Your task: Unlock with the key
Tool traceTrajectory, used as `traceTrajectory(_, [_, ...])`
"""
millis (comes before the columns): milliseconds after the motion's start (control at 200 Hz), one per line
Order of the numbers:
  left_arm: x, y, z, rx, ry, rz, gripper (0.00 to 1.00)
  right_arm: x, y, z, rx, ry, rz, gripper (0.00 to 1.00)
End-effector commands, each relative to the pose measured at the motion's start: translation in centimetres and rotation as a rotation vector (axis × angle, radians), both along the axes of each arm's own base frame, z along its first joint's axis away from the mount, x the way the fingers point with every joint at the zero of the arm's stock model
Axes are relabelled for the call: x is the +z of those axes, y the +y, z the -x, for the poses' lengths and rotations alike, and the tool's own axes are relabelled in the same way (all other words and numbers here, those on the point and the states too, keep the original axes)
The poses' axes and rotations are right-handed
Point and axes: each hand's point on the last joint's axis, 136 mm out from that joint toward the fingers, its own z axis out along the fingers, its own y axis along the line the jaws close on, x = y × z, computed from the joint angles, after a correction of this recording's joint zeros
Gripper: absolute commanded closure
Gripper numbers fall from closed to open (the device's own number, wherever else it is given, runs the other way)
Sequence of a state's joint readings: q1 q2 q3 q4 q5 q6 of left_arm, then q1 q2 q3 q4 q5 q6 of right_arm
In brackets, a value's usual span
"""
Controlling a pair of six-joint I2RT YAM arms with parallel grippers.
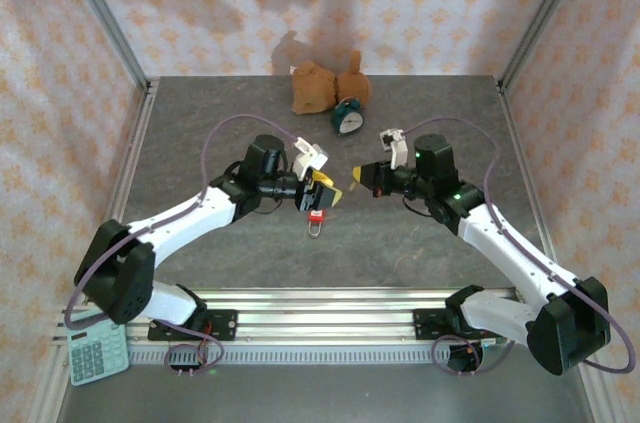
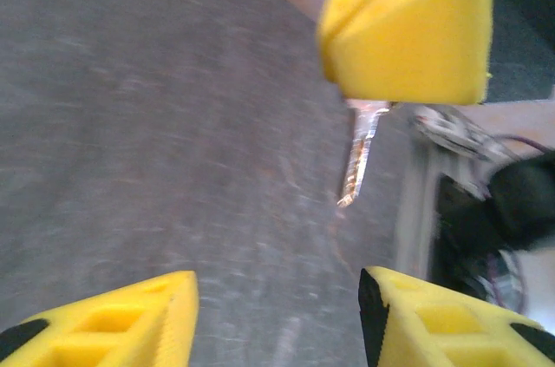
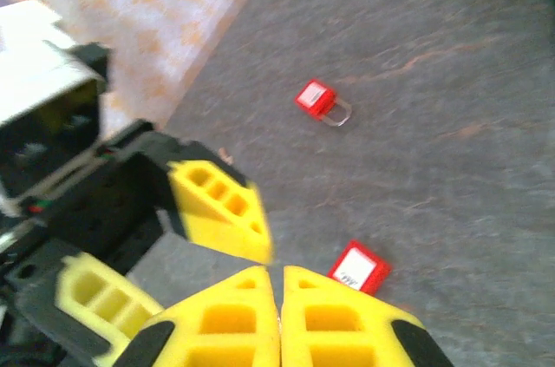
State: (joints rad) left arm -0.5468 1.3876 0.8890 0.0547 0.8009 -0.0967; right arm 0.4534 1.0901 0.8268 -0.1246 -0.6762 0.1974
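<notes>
My right gripper (image 1: 357,175) hangs above the middle of the table. In the left wrist view its yellow fingers (image 2: 408,24) are shut on the key (image 2: 360,154), a thin metal blade sticking out of them. My left gripper (image 1: 325,193) faces it a short way to the left. Its jaws (image 2: 276,293) stand open with nothing between them. A red padlock (image 1: 316,216) lies on the table just below the left gripper. In the right wrist view one red padlock (image 3: 323,100) lies further off. A second padlock (image 3: 358,267) lies close beside my shut right gripper (image 3: 280,276).
Brown lumpy objects (image 1: 325,88) and a small teal alarm clock (image 1: 347,120) sit at the back of the grey table (image 1: 200,133). A calculator (image 1: 98,353) lies at the near left corner. Patterned walls close in three sides.
</notes>
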Motion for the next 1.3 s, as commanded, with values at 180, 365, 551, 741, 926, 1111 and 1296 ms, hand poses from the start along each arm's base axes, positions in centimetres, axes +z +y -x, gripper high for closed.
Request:
traceTrajectory(180, [-3.7, 9.5, -6.2, 0.678, 0.064, -0.242, 0.53, 0.9, -2.8, -1.8, -0.189, -0.067, 0.079, 0.95])
traceTrajectory(365, [-8.9, 9.3, -4.8, 0.678, 0.344, -0.434, 0.41, -0.5, -4.3, -2.4, -0.270, -0.046, 0.146, 0.96])
traceTrajectory(551, [-11.0, 7.5, -2.3, 0.645, 0.353, -0.717, 0.33, -1.6, -5.6, -2.8, -0.343, -0.032, 0.183, 0.96])
traceTrajectory(741, [-13.3, 6.1, -2.0, 0.630, 0.386, -0.858, 0.34, -2.1, -6.2, -2.7, -0.372, -0.028, 0.196, 0.96])
traceTrajectory(926, [-15.2, 6.6, -2.3, 0.654, 0.407, -0.973, 0.31, -2.3, -6.6, -2.3, -0.380, -0.030, 0.205, 0.96])
traceTrajectory(1111, [-16.9, 5.6, -1.5, 0.599, 0.480, -1.002, 0.31, -2.8, -6.9, -2.0, -0.386, -0.031, 0.207, 0.96])
traceTrajectory(1296, [-17.3, 5.7, -0.3, 0.559, 0.497, -1.062, 0.31, -2.9, -7.1, -1.7, -0.392, -0.038, 0.205, 0.96])
